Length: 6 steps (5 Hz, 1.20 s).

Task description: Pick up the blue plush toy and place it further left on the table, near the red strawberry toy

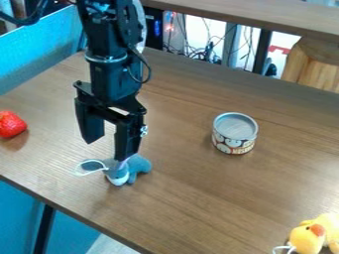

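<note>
"What's leftmost?"

"A strawberry, toward the tabletop's left end. Next, the end effector, open wide and empty, one tip right by the blue-grey plush near the front edge."

"Best way to grip that?"

"I'd centre the opening over its body before lowering, then squeeze gently."

"Further right?"

"A tin, well apart, then a yellow plush, nearer the front edge."

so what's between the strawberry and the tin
in the camera view, the open black hand hangs between strawberry and tin, with a blue plush toy just below it
</note>
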Motion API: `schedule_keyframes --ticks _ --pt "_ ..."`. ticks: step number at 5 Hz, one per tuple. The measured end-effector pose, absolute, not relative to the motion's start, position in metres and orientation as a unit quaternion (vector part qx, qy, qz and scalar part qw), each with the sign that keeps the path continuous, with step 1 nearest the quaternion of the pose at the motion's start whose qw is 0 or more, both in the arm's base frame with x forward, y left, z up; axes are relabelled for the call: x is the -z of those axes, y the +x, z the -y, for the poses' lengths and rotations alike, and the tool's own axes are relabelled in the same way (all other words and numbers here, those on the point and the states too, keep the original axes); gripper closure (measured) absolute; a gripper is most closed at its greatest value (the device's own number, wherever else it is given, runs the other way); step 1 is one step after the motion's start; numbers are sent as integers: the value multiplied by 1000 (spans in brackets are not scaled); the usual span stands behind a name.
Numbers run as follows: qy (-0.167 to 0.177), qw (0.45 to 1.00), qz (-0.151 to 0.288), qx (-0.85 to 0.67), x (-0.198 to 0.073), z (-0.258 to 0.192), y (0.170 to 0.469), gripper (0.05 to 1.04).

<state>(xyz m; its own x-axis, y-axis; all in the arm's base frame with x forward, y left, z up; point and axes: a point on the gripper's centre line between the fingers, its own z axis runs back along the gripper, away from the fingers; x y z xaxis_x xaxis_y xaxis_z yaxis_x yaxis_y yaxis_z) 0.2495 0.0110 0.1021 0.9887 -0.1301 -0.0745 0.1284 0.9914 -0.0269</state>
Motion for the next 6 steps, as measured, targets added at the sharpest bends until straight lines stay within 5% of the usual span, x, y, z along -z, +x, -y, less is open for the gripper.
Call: schedule_keyframes --ticks 3,6 --pt "-39 998 -45 13 -85 -17 272 82" --pt "-39 994 -97 -32 -34 -19 298 135"
